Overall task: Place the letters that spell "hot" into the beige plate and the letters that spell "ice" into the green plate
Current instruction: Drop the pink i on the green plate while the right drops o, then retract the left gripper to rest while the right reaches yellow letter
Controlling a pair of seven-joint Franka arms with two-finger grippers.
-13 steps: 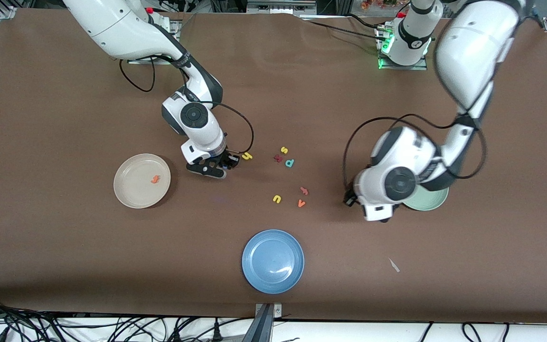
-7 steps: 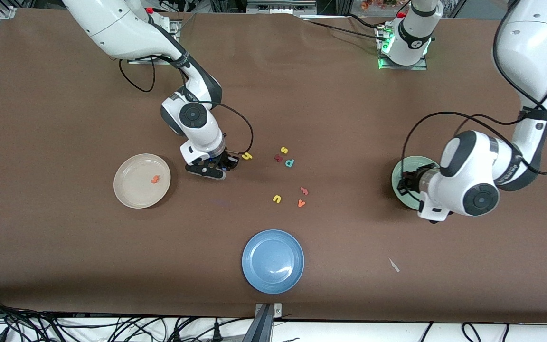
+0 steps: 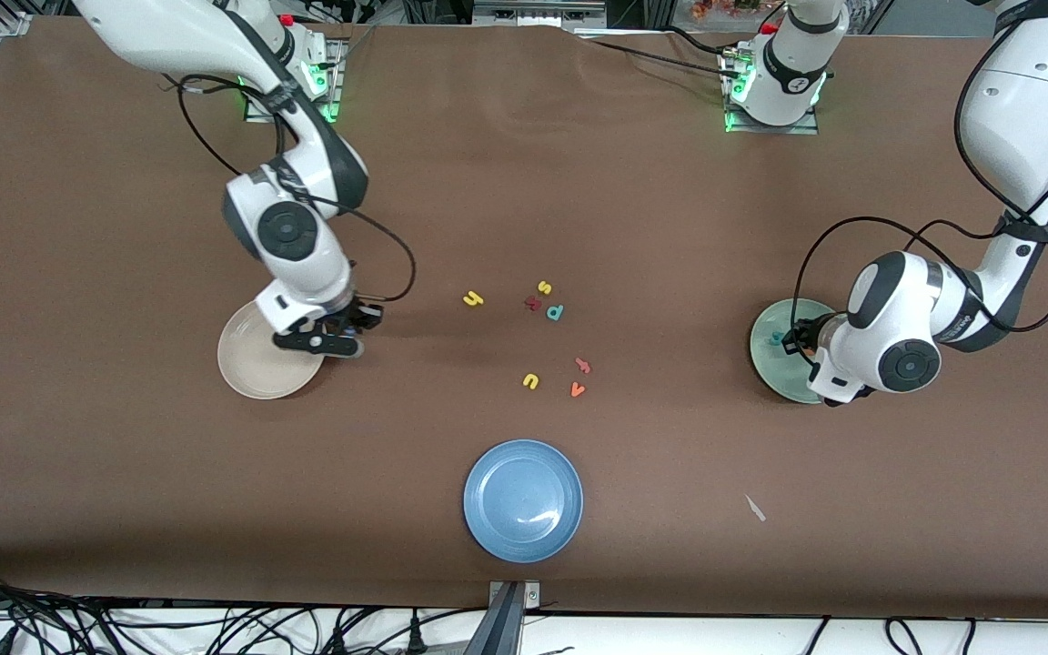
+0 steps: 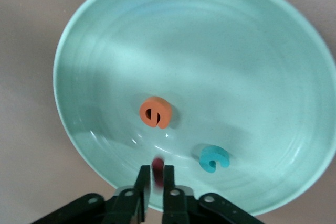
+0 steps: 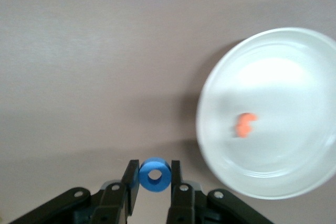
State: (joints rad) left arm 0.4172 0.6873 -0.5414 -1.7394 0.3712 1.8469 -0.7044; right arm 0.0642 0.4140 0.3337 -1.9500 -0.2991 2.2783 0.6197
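Observation:
My left gripper (image 4: 156, 170) hangs over the green plate (image 4: 236, 51), near its rim. Its jaws stand slightly parted, and the dark red i (image 4: 157, 163) shows blurred and loose between them. The orange e (image 4: 155, 112) and teal c (image 4: 213, 158) lie in that plate (image 3: 774, 364). My right gripper (image 5: 154, 167) is shut on the blue o (image 5: 146, 177), just off the rim of the beige plate (image 5: 273, 66). The orange t (image 5: 244, 125) lies in the beige plate (image 3: 246, 368); the right gripper (image 3: 342, 341) hides it in the front view. The yellow h (image 3: 473, 297) lies on the table mid-way between the arms.
Loose letters lie at mid-table: yellow s (image 3: 544, 287), teal p (image 3: 555, 313), a dark red one (image 3: 533, 304), yellow u (image 3: 530, 381), orange v (image 3: 577, 389) and a reddish one (image 3: 583, 366). A blue plate (image 3: 523, 500) sits nearer the camera, a white scrap (image 3: 754, 508) beside it.
The right arm has carried the o from beside the h to the beige plate's rim. The left arm has swung over the green plate, and its jaws have parted a little.

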